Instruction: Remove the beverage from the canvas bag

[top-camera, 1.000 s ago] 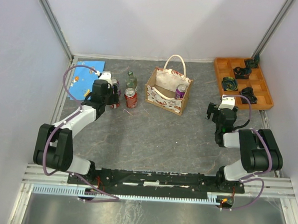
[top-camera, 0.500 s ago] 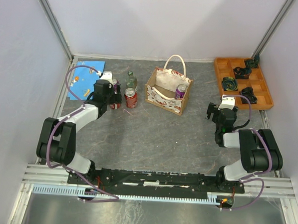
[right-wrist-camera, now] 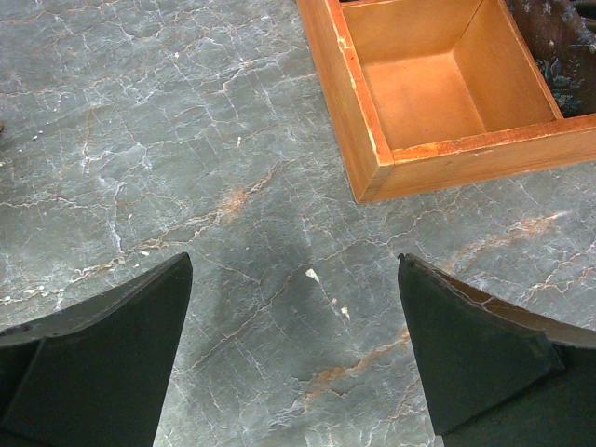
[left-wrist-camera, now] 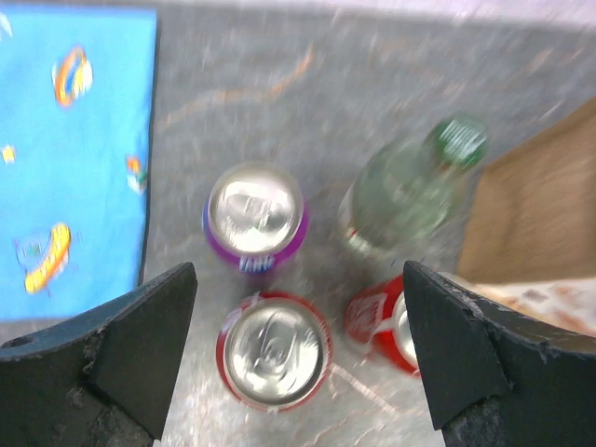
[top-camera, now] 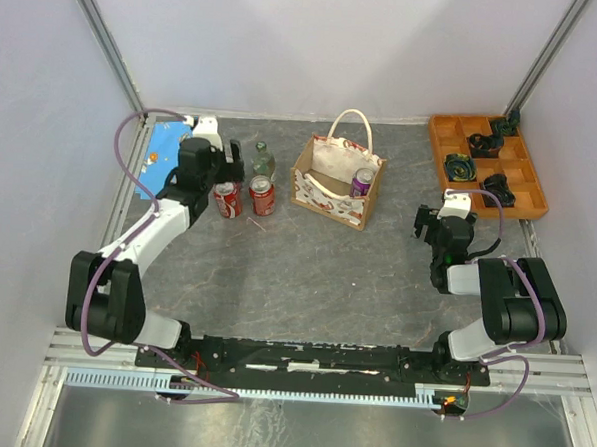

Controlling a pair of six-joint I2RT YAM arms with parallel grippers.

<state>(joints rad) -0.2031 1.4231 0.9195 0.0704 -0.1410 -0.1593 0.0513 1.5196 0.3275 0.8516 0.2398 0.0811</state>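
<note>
Canvas bag point(top-camera: 325, 190) stands upright at the upper middle of the top view, with a red-and-white print along its near side; no words on it can be read. Inside, at its right end, a purple can point(top-camera: 362, 182) stands upright with its top showing. Left of the bag in that view are 2 red cans point(top-camera: 262, 196) and a green bottle point(top-camera: 264, 160). The left gripper point(left-wrist-camera: 298, 275) hangs above this group, its fingers point(left-wrist-camera: 140, 345) wide apart and holding nothing. In its wrist view a loose purple can point(left-wrist-camera: 255, 216) bears white lettering too blurred to read, and a blue printed cloth point(left-wrist-camera: 65, 158) fills the upper left. The right gripper point(right-wrist-camera: 293, 261), at the right of the top view, is likewise spread and holds nothing, over the grey marbled table point(right-wrist-camera: 186, 140). The orange tray point(right-wrist-camera: 372, 158) sits at the upper right of its wrist view.
</note>
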